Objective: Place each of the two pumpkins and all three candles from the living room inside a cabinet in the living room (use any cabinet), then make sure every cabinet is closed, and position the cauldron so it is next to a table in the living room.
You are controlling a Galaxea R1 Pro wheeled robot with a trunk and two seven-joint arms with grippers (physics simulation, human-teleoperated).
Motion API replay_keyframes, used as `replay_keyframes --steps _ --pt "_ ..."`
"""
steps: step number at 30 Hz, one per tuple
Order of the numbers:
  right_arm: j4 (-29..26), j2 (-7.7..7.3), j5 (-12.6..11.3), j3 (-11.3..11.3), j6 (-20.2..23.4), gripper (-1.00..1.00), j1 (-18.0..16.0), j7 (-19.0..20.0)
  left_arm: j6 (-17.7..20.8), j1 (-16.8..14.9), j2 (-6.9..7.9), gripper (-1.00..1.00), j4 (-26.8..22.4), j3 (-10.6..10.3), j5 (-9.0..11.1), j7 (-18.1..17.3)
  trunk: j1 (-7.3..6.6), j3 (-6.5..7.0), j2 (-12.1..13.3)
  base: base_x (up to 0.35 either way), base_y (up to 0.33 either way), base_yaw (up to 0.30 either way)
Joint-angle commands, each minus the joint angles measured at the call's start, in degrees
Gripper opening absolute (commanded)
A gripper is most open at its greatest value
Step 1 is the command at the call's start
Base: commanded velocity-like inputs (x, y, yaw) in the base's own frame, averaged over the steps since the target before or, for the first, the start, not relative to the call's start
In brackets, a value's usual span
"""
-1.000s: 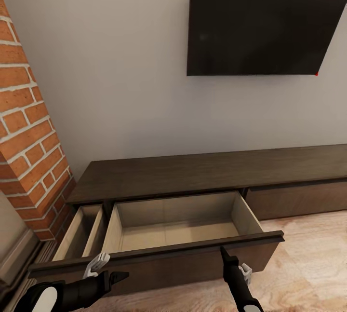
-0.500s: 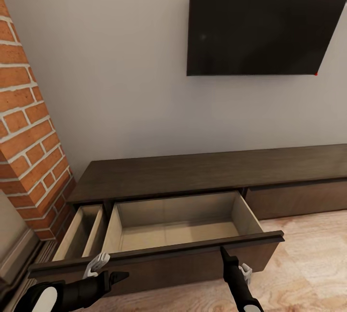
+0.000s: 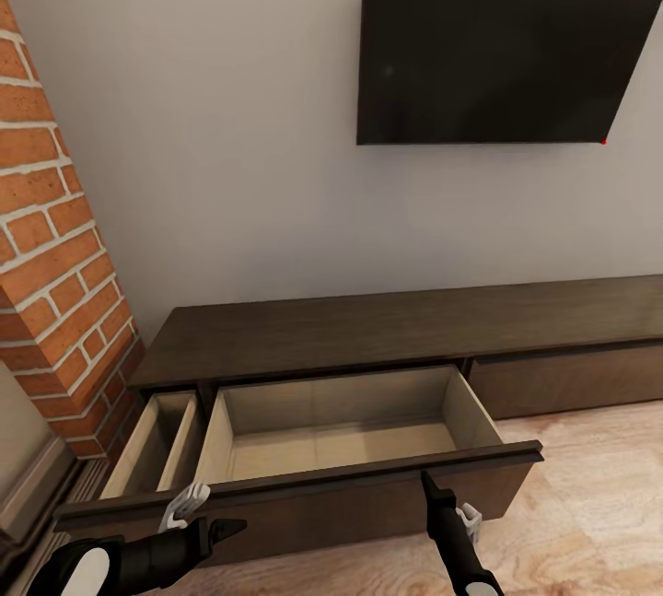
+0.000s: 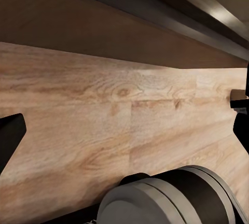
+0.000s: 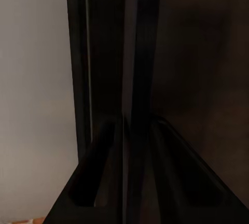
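The long dark-brown cabinet (image 3: 368, 329) stands against the wall with one drawer pulled out. The wide middle compartment (image 3: 341, 449) is pale beige inside and holds nothing. A narrow compartment (image 3: 152, 453) beside it is part of the same drawer. My right gripper (image 3: 426, 483) sits at the top rim of the wide drawer's front panel. In the right wrist view, the right gripper (image 5: 136, 130) has its fingers closed tight around that dark rim. My left gripper (image 3: 230, 527) hangs low in front of the drawer front, and the left gripper (image 4: 124, 125) is spread open over the floor. The pumpkins, candles, cauldron and table are out of view.
A black wall-mounted TV (image 3: 497, 34) hangs above the cabinet. A red brick chimney (image 3: 46, 283) rises at the left, close to the narrow compartment. Light wooden floor (image 3: 589, 485) runs in front of the cabinet to the right.
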Motion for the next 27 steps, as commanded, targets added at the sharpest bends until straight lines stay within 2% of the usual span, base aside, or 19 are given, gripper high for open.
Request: replay_keyframes --steps 1,8,9,22,27 --pt "0.3 2.11 0.9 1.1 0.2 -1.0 0.0 0.4 0.0 0.0 0.0 1.0 0.0 0.0 0.0 0.0 0.0 0.0 0.0 0.0 0.0 0.0" --pt "0.3 2.11 0.9 1.1 0.2 -1.0 0.0 0.4 0.0 0.0 0.0 1.0 0.0 0.0 0.0 0.0 0.0 0.0 0.0 0.0 0.0 0.0" --pt "0.3 2.11 0.9 1.1 0.2 1.0 0.0 0.4 0.0 0.0 0.0 1.0 0.0 0.0 0.0 0.0 0.0 0.0 0.0 0.0 0.0 0.0" --pt "0.3 2.11 0.9 1.1 0.2 1.0 0.0 0.4 0.0 0.0 0.0 1.0 0.0 0.0 0.0 0.0 0.0 0.0 0.0 -0.003 0.0 0.0" --pt "0.3 2.11 0.9 1.1 0.2 1.0 0.0 0.4 0.0 0.0 0.0 1.0 0.0 0.0 0.0 0.0 0.0 0.0 0.0 -0.146 0.0 0.0"
